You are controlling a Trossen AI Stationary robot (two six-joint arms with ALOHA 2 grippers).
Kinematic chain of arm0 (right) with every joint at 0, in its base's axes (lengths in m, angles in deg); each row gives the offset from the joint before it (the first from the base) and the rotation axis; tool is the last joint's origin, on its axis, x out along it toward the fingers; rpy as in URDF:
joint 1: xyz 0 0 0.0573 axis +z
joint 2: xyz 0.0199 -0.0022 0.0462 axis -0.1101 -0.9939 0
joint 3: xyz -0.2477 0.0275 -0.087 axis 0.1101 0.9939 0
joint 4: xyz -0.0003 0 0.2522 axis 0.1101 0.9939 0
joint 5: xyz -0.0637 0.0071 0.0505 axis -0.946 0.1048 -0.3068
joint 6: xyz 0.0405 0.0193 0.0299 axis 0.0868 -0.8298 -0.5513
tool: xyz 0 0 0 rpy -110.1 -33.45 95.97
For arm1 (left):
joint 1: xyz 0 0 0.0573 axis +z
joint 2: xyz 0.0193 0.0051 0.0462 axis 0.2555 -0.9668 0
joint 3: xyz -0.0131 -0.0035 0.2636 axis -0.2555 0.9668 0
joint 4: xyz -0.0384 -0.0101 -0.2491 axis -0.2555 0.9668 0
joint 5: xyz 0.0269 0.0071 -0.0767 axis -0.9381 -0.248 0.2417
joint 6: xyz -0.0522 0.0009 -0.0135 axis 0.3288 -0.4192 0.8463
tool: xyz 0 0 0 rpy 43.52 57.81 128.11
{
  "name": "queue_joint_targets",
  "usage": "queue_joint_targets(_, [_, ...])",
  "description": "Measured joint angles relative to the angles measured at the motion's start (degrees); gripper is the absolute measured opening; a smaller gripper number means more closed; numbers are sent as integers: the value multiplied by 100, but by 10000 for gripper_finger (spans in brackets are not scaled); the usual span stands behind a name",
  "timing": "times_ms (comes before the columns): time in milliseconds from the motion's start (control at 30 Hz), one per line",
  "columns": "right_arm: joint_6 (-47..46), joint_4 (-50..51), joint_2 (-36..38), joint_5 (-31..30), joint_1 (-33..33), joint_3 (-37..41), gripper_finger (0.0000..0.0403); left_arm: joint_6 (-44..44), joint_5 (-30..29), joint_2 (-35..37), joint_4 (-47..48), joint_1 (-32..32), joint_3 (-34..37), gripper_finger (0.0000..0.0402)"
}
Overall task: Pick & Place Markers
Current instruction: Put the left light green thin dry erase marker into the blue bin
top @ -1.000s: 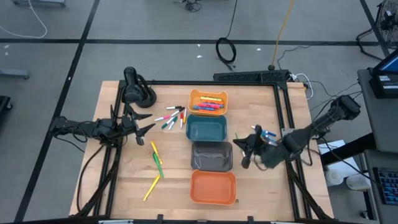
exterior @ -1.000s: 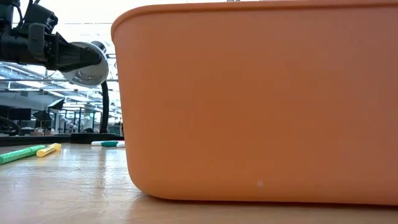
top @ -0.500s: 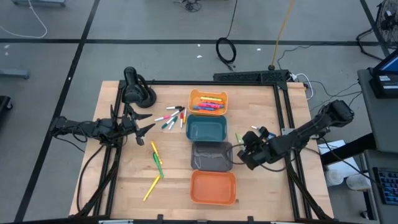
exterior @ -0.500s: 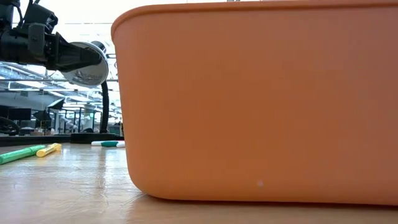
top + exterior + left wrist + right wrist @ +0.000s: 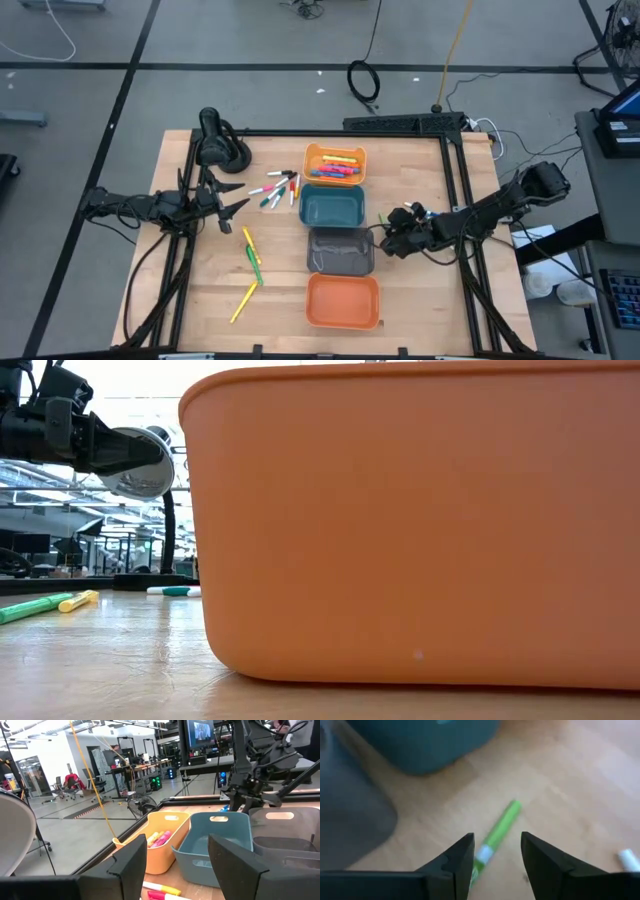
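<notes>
Four rectangular plastic bins run down the middle of the high view on the wooden desk [image 5: 420,300]: a light orange bin [image 5: 335,164] uppermost, a teal bin [image 5: 332,208], a grey bin [image 5: 340,250] and a deep orange bin [image 5: 342,300] lowest. The light orange bin holds several markers, pink and yellow among them; the teal and deep orange bins look empty, and the grey one I cannot judge.

The right tool [image 5: 495,851] sits right of centre in the high view, just beside the grey bin, its fingers parted and holding nothing. A thin green marker [image 5: 495,839] lies on the wood beneath, in line with the gap. The round marker could roll if one finger touches it first, or the fingers could bump the grey bin.

More loose markers [image 5: 277,188] lie left of the bins, others [image 5: 250,262] lower left. The left tool [image 5: 236,196] waits at centre left, spread wide and empty.
</notes>
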Motion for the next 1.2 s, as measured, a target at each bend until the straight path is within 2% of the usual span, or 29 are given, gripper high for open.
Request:
queue_joint_targets(267, [-239,-182,-240,476,41,-1,143,0,-2,-1,0,1,0,214])
queue_joint_targets(567, [-758,-57,-1057,405,28,-24,125,1,-2,-1,1,0,0,214])
queue_joint_targets(700, [-764,180,-1005,560,25,-19,100,0,-1,-2,3,1,0,214])
queue_joint_targets(967, [-596,317,-876,617,25,-13,21,0,0,-2,4,1,0,214])
queue_joint_targets(1200, [-469,310,-434,519,16,-5,21,0,0,-2,4,1,0,214])
